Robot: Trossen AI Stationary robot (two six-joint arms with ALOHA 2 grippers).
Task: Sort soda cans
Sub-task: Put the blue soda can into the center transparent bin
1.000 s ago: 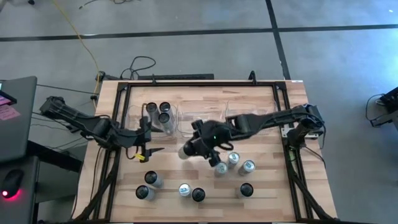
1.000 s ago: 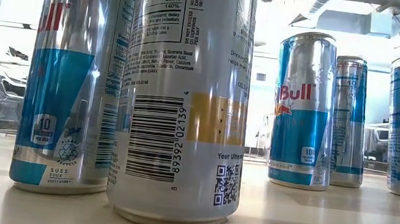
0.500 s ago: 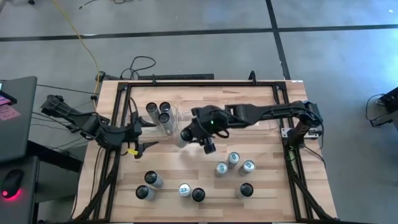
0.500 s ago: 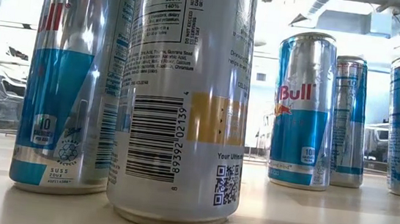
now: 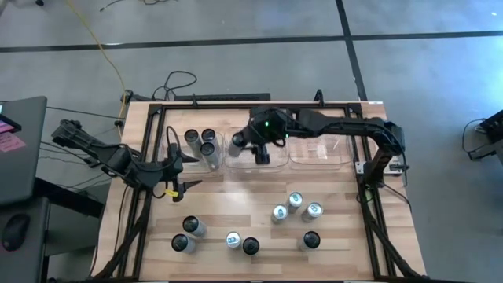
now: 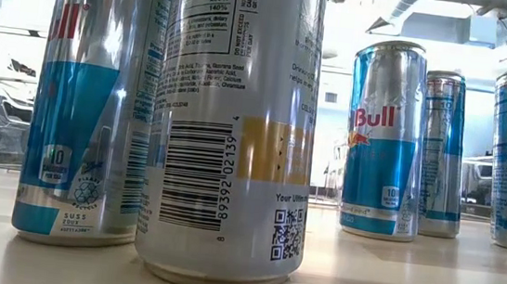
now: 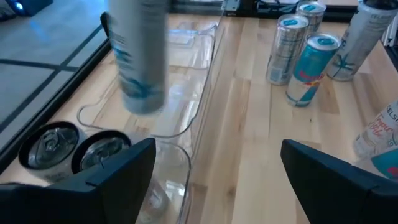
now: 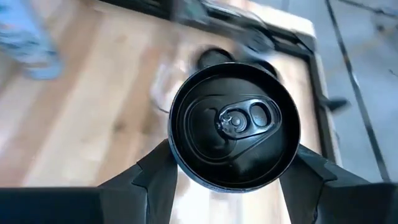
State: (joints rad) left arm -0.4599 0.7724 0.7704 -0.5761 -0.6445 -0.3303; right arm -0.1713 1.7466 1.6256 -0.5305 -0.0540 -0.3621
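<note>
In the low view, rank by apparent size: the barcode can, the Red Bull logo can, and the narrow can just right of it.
1. Barcode can, nearest the camera.
2. Red Bull logo can.
3. Narrow can, farther back.
Nearness drives this; true sizes can't be ranked.

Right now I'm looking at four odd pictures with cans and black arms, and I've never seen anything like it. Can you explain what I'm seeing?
It is a two-armed robot at a wooden table, sorting soda cans. One picture looks straight down, one sits at table level among the cans, and two come from cameras on the wrists. The right claw holds a black-topped can above the clear bins. The left claw waits open beside a bin already holding three cans. More loose cans stand on the table's near side.
</note>
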